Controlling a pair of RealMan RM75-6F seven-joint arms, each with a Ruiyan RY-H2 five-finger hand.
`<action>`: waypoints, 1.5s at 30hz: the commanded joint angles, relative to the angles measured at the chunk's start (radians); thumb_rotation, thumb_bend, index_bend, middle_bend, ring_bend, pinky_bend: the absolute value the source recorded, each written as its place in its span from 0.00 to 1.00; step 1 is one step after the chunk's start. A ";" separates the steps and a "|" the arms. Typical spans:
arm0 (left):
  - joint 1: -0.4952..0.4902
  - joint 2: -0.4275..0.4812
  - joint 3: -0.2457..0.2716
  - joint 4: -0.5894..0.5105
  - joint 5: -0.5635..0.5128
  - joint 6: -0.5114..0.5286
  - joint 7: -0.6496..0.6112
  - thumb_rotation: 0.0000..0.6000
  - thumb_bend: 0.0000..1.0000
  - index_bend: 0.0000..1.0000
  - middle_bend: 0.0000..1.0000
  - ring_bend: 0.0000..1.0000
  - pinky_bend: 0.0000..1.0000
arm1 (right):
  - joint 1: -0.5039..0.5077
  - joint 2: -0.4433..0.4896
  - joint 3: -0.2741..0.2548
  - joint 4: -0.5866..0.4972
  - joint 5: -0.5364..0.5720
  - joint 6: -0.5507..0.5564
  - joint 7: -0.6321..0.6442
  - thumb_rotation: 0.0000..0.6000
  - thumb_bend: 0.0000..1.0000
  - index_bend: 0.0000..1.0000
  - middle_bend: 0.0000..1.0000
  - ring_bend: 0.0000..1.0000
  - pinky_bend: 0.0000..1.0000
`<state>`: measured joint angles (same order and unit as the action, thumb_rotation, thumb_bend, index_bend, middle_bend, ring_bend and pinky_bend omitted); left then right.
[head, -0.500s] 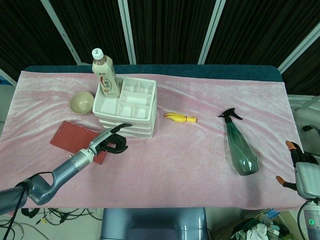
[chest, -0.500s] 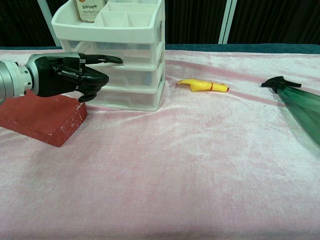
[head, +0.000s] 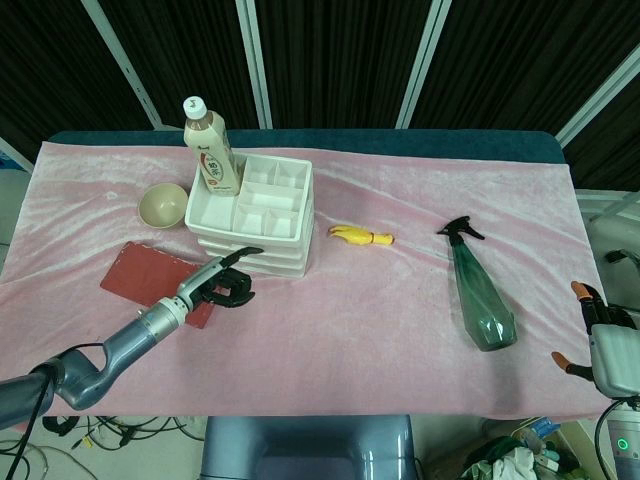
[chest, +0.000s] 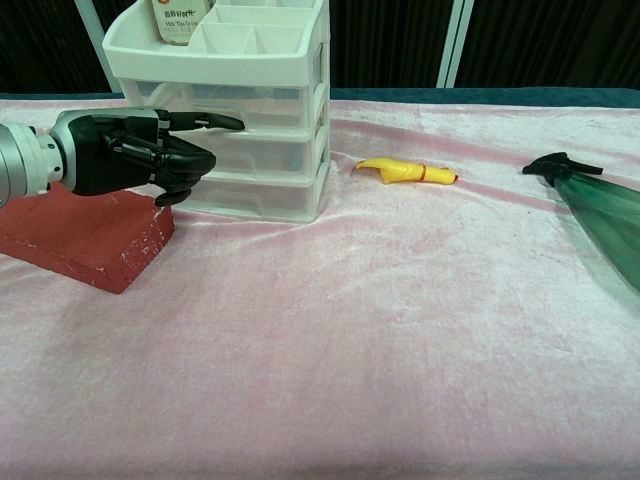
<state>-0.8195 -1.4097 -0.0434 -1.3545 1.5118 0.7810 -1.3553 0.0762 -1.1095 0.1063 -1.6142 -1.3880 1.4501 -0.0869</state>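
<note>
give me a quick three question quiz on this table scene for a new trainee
1. True or false: the left hand grips the red brick.
2. Multiple choice: what stands in the back left compartment on top of the white drawer unit? A) the spray bottle B) the drink bottle C) the bowl
3. Fill in: the small yellow toy lies between the drawer unit and the green ______.

Key
1. False: it hovers in front of the drawers with fingers curled, one pointing at a drawer front, holding nothing.
2. B, the drink bottle.
3. Spray bottle, lying on its side on the pink cloth.
</note>
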 joint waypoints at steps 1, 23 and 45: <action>0.000 0.000 -0.001 0.000 0.000 0.001 0.000 1.00 0.37 0.00 0.72 0.72 0.76 | -0.001 0.001 0.000 0.000 0.000 0.000 0.002 1.00 0.00 0.09 0.10 0.28 0.23; 0.001 -0.001 -0.001 -0.004 -0.003 0.008 0.013 1.00 0.37 0.00 0.72 0.73 0.76 | 0.002 0.003 -0.003 -0.001 0.004 -0.012 0.000 1.00 0.00 0.09 0.10 0.28 0.23; -0.006 0.003 0.017 -0.005 0.029 0.016 0.008 1.00 0.37 0.00 0.73 0.73 0.76 | 0.003 0.012 -0.004 -0.012 0.016 -0.022 -0.005 1.00 0.00 0.09 0.10 0.28 0.23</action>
<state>-0.8250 -1.4064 -0.0272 -1.3599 1.5397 0.7961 -1.3471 0.0788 -1.0975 0.1018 -1.6264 -1.3721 1.4283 -0.0923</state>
